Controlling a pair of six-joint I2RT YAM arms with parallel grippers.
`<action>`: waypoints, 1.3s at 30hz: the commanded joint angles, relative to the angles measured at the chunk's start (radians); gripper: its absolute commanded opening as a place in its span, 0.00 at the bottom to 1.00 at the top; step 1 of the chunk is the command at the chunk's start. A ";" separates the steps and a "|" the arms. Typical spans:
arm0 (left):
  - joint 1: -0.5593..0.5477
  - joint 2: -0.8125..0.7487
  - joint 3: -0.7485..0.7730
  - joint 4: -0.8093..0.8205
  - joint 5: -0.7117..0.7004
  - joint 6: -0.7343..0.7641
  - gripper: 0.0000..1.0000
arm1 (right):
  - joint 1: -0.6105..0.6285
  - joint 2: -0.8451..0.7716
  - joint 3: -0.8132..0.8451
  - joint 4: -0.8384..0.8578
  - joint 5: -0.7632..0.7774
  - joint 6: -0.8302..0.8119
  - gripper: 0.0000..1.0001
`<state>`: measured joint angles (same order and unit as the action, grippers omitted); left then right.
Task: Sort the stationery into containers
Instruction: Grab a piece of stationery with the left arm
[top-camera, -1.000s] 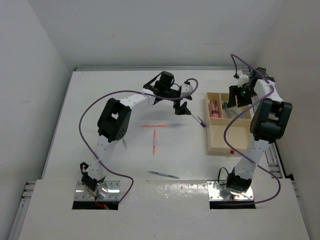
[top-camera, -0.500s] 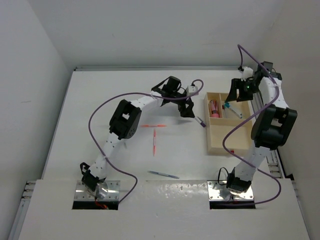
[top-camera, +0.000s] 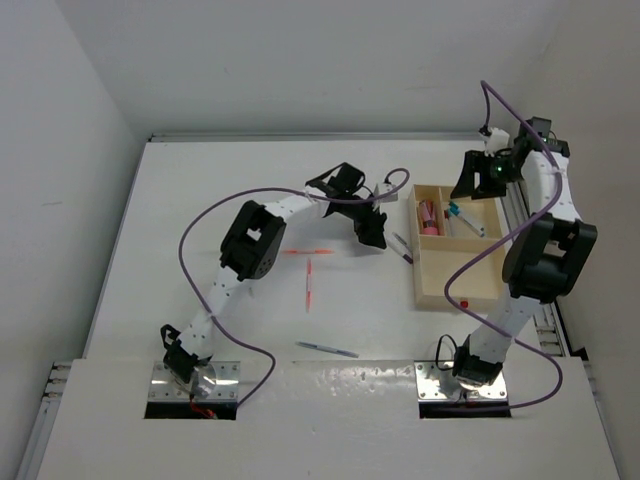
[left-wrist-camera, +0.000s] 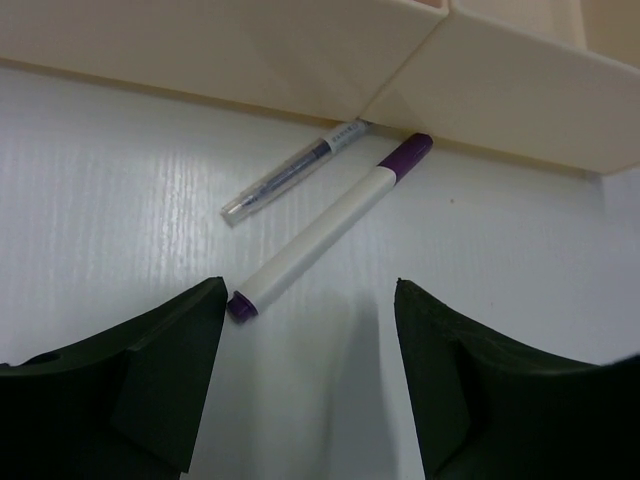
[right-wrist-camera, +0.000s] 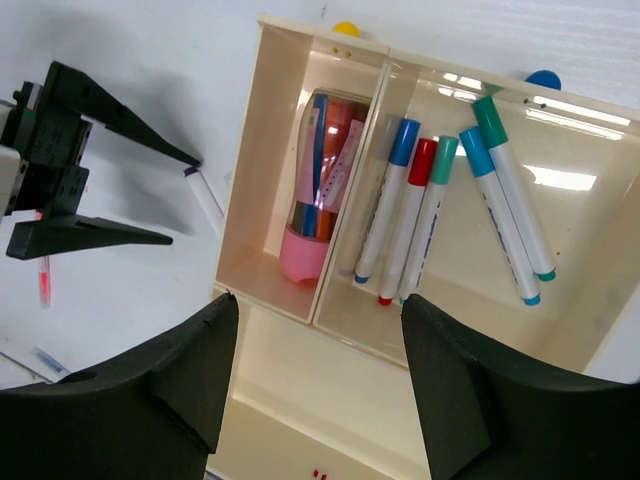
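My left gripper is open and empty, low over the table. A white marker with a purple cap lies just ahead of it, beside a thin clear pen, both against the wooden tray's wall. My right gripper is open and empty above the tray. One small section holds a clear bottle with a pink end. The other holds several markers with blue, red and teal caps. Two orange-red pens and a thin grey pen lie on the table.
The tray's larger section lies at the near end, with a red dot on its near rim. Purple cables loop off both arms. Metal base plates sit at the near edge. A rail runs along the table's right side.
My right gripper has lifted up and back out of the tray, leaving teal-capped markers lying in the small section. My left gripper has shifted slightly toward the purple-capped marker.
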<state>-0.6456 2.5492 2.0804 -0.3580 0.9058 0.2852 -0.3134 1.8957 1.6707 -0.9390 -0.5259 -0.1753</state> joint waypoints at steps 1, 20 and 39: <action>-0.023 -0.070 -0.098 -0.067 0.010 0.035 0.74 | -0.001 -0.064 0.041 -0.021 -0.032 0.000 0.66; -0.149 -0.233 -0.310 -0.065 -0.329 0.227 0.54 | -0.021 -0.152 -0.065 -0.030 -0.079 -0.016 0.66; -0.259 -0.251 -0.425 -0.177 -0.515 0.243 0.08 | -0.038 -0.211 -0.080 -0.038 -0.108 -0.012 0.65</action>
<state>-0.8951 2.2871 1.7348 -0.3908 0.4160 0.5377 -0.3454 1.7287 1.5951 -0.9775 -0.6010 -0.1799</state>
